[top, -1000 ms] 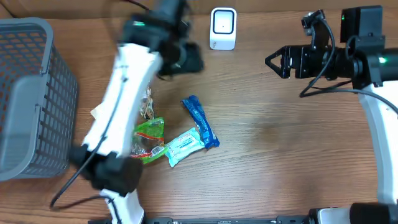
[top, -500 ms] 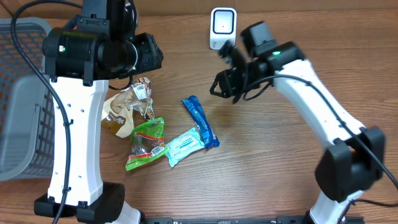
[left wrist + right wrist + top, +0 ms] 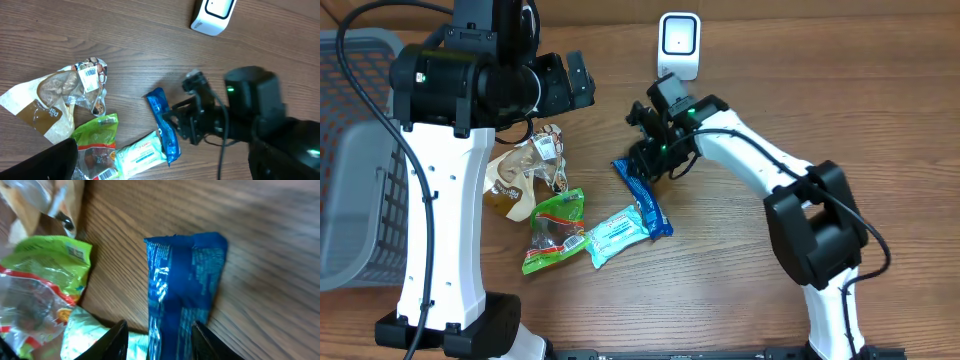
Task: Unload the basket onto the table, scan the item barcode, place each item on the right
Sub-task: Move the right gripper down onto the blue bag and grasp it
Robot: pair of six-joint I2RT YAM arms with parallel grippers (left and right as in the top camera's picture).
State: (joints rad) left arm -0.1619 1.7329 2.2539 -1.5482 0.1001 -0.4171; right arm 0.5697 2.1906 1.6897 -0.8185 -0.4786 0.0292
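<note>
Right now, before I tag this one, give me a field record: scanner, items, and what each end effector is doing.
scanner: white scanner, far edge of the table
items: blue packet, teal packet, green packet, brown snack bag, clustered left of centre
basket: grey basket, left edge
left end effector: open, holding nothing
right end effector: open, fingers either side of the blue packet's end, not closed on it
scan status: nothing presented to the scanner yet
</note>
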